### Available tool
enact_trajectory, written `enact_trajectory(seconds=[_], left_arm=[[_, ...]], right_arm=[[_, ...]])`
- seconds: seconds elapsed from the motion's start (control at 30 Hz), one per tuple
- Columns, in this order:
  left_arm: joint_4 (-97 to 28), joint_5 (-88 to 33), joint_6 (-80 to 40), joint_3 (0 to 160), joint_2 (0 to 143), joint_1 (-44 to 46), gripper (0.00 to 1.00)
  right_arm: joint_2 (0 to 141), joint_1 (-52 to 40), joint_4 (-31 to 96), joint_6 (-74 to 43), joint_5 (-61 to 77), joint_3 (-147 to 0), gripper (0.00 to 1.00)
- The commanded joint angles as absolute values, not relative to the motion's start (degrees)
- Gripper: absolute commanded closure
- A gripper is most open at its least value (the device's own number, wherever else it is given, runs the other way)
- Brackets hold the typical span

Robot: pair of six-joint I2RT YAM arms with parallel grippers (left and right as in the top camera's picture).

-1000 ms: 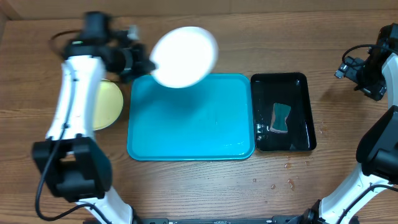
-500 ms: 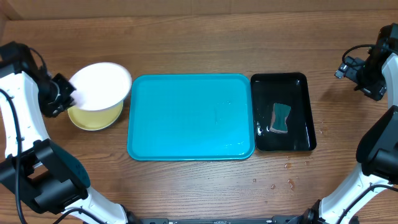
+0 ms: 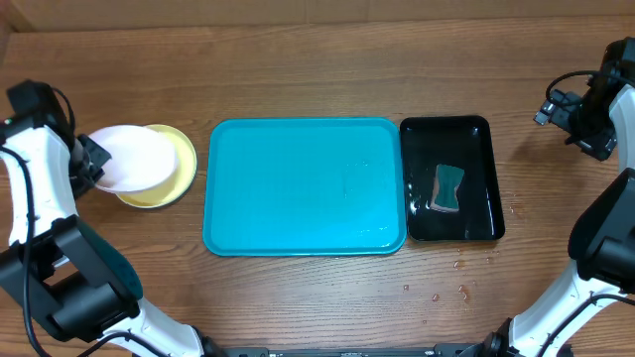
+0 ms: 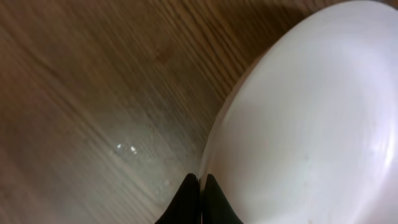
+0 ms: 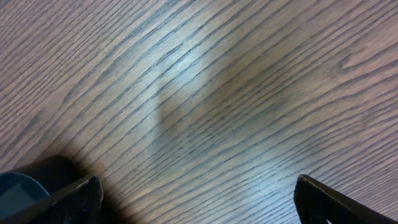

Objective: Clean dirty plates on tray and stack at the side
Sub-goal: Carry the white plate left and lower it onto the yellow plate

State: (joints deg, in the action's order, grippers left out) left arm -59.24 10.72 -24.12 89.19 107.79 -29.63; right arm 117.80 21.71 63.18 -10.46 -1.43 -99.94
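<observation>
Wood-grain table (image 3: 298,59) fills every view. On its left side the white plate (image 3: 134,159) lies over the yellow-green plate (image 3: 181,183), offset to the left so that only the lower plate's right and near crescent shows. I cannot tell whether it rests there or hangs just above. The left gripper (image 3: 87,159) is clenched on the white plate's left rim. The left wrist view shows its dark fingertips (image 4: 186,205) pinched almost together on that edge. I judge this rim hold keeps the fingers outside the stack while the plate goes down. No pale blue plate is visible.

Just right of the stack, the turquoise tray (image 3: 298,188) carries no plates, so the stacking looks nearly done. Just beside the tray's right edge, the black tray (image 3: 476,149) holds the sponge (image 3: 448,187). At the far right, the right gripper (image 5: 198,202) hangs spread wide over bare wood, seemingly parked clear of the work.
</observation>
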Motion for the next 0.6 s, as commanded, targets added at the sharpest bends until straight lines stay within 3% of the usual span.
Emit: enact_trajectory(seconds=[0.0,0.1,0.17,0.2,0.23,0.27,0.37,0.57], left_arm=[[-55.2,4.9,-19.4,85.0,107.2,-29.6,0.96],[-50.7,3.3,-18.3,81.7,107.2,-29.6,0.96],[-49.8,3.3,-18.3,81.2,107.2,-29.6,0.89],[-49.6,3.0,-18.3,81.2,107.2,-29.6,0.63],[-49.4,2.2,-18.2,81.2,107.2,-29.6,0.28],[-49.3,0.9,-17.8,81.4,107.2,-29.6,0.11],[-49.8,-7.7,-14.5,82.5,107.1,-29.6,0.07],[-54.0,-22.0,-12.1,87.5,105.2,-28.1,0.2]], right_arm=[[116.3,21.7,63.0,-10.5,-1.2,-100.8,0.0],[116.3,21.7,63.0,-10.5,-1.3,-100.8,0.0],[116.3,21.7,63.0,-10.5,-1.2,-100.8,0.0],[116.3,21.7,63.0,-10.5,-1.2,-100.8,0.0],[116.3,21.7,63.0,-10.5,-1.2,-100.8,0.0],[116.3,21.7,63.0,-10.5,-1.3,-100.8,0.0],[116.3,21.7,63.0,-10.5,-1.3,-100.8,0.0],[116.3,21.7,63.0,-10.5,-1.3,-100.8,0.0]])
